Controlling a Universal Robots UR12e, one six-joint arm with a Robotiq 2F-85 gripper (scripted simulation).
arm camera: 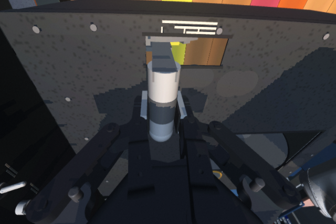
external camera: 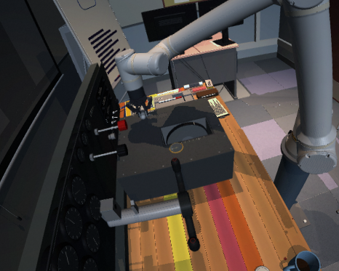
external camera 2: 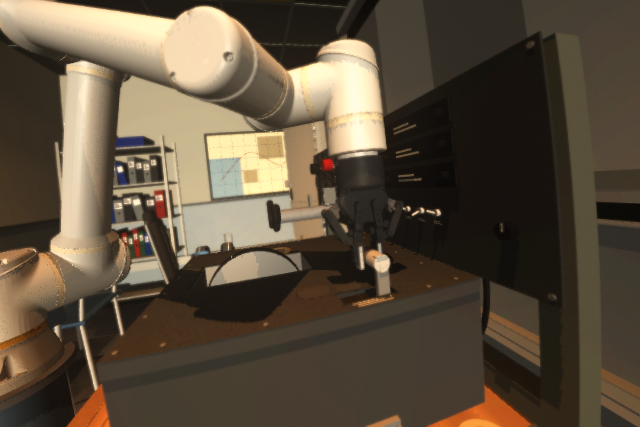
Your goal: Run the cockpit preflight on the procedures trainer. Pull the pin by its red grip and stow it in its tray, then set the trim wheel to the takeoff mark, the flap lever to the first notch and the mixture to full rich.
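Note:
The flap lever (arm camera: pixel 162 94) has a white cylindrical handle on a grey stem rising from a slot at the far end of the dark console top, beside white notch marks (arm camera: pixel 190 27). My gripper (arm camera: pixel 162 110) comes down from above, and its two fingers clamp the handle (external camera 2: pixel 376 260) from either side (external camera: pixel 142 113). The trim wheel (external camera: pixel 186 131) sits half sunk in a recess in the middle of the console. The red mixture knob (external camera: pixel 122 125) sticks out of the black instrument panel on a metal rod, with a black knob (external camera: pixel 122 150) below it. I do not see the pin or its tray.
The black instrument panel (external camera 2: pixel 491 174) stands upright right beside my gripper, with small toggle switches (external camera 2: pixel 421 212) close to my fingers. A black control yoke (external camera: pixel 183 203) reaches out from the instrument panel over the striped wooden table. A blue mug (external camera: pixel 305 262) stands at the table's near corner.

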